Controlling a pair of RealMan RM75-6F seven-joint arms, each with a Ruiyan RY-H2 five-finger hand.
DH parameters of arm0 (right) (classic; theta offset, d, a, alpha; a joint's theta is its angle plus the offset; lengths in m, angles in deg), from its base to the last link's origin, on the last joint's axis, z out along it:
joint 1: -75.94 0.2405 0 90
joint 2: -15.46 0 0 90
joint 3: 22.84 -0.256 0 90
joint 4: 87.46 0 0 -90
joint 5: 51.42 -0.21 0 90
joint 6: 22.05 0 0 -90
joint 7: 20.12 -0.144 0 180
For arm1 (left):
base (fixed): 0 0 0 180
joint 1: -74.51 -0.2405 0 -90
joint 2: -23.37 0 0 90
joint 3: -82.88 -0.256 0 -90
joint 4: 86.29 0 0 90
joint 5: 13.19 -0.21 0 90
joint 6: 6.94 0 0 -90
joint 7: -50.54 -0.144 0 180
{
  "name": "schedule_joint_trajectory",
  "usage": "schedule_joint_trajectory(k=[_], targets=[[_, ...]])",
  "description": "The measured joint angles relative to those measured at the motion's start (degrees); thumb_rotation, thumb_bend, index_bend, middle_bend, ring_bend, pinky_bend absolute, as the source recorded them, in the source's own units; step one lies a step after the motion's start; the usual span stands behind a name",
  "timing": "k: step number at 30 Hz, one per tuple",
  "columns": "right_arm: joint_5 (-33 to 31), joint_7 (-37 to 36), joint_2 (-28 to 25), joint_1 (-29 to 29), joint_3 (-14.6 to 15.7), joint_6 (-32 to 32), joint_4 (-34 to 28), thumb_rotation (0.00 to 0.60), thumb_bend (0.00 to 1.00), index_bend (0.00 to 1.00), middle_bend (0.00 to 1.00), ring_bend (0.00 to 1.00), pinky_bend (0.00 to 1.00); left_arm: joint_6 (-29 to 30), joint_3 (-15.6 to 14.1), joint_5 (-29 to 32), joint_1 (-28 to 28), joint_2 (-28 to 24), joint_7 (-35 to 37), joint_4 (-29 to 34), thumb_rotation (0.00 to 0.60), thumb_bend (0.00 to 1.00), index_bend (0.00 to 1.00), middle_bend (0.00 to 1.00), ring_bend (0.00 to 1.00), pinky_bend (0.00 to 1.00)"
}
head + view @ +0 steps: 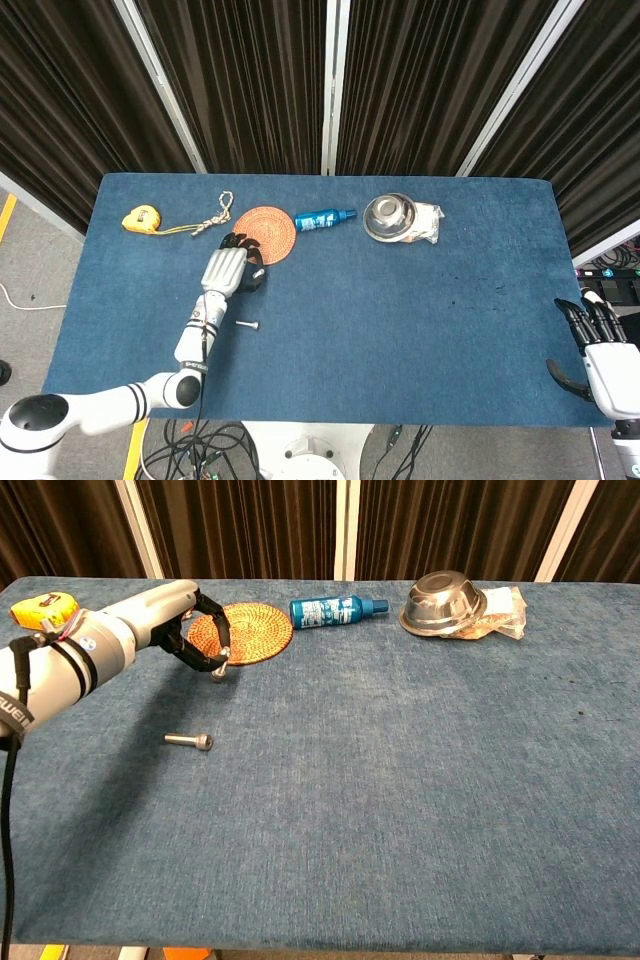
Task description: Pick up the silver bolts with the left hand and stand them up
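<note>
One silver bolt [190,741] lies flat on the blue table [400,780], left of centre; the head view shows this bolt [247,324] too. My left hand [185,628] hovers behind it, close to the woven coaster [243,630]. Its curled fingers pinch a second silver bolt [218,670], whose head points down just above the cloth. From the head view my left hand [228,270] hides all but a small piece of that bolt. My right hand [600,350] hangs off the table's near right corner, fingers apart and holding nothing.
Along the far edge sit a yellow tape measure [45,610], a knotted cord [213,220], a blue bottle [335,609] on its side, and a steel bowl [443,601] against a plastic bag [503,610].
</note>
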Motion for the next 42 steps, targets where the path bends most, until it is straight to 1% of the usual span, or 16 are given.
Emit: schedule_joint_trajectory(k=[7,11,24,27,29,32,36,39,40,42], targets=[[0.1,0.0,0.0,0.0,0.0,0.1,-0.1,0.600,0.21,0.00,0.14,0.00,0.05,-0.5,-0.4,-1.5,-0.9,1.0,3.0,-3.0,0.600,0.40,0.51,0.23,0.08,0.04],[0.1,0.2,0.0,-0.1,0.0,0.1,-0.2,0.600,0.21,0.00,0.14,0.00,0.05,-0.6,-0.6,-2.3,-1.4,1.1,4.1,-3.7,0.600,0.40,0.49,0.23,0.08,0.04],[0.2,0.2,-0.1,-0.3,0.0,0.5,-0.4,0.600,0.22,0.00,0.14,0.00,0.05,0.0,-0.7,-4.6,-1.9,0.7,4.2,-2.9,0.600,0.40,0.44,0.23,0.08,0.04],[0.3,0.0,-0.1,-0.3,0.0,0.6,-0.2,0.600,0.22,0.00,0.14,0.00,0.05,0.4,-0.9,-5.3,-2.2,0.1,4.1,-1.8,0.598,0.40,0.39,0.23,0.08,0.04],[0.3,-0.3,-0.1,-0.3,0.0,0.6,-0.1,0.600,0.22,0.00,0.14,0.00,0.05,1.3,-1.1,-6.3,-2.6,-0.8,4.1,-0.4,0.600,0.40,0.36,0.23,0.08,0.04],[0.4,-0.5,-0.1,-0.1,-0.1,0.5,0.1,0.600,0.22,0.00,0.14,0.00,0.05,3.4,-1.4,-7.9,-3.6,-3.0,4.3,2.7,0.600,0.40,0.34,0.23,0.08,0.05],[0.8,-0.9,-0.1,0.2,-0.2,0.5,0.4,0.600,0.22,0.00,0.14,0.00,0.05,6.1,-2.2,-10.1,-5.9,-7.9,4.5,9.1,0.600,0.39,0.35,0.23,0.09,0.05],[1.1,-1.1,0.1,0.4,-0.2,0.4,0.7,0.600,0.22,0.00,0.14,0.00,0.05,9.1,-3.8,-12.8,-8.6,-12.5,4.6,14.8,0.600,0.39,0.37,0.25,0.13,0.05],[1.1,-1.2,0.2,0.4,-0.2,0.4,0.7,0.600,0.22,0.00,0.14,0.00,0.05,10.4,-4.8,-14.2,-9.8,-14.3,4.6,16.7,0.600,0.39,0.37,0.26,0.13,0.05],[1.3,-1.3,0.3,0.6,-0.2,0.3,0.9,0.600,0.22,0.00,0.14,0.00,0.05,12.0,-6.8,-16.2,-11.3,-16.1,4.4,19.0,0.600,0.38,0.38,0.26,0.14,0.05]])
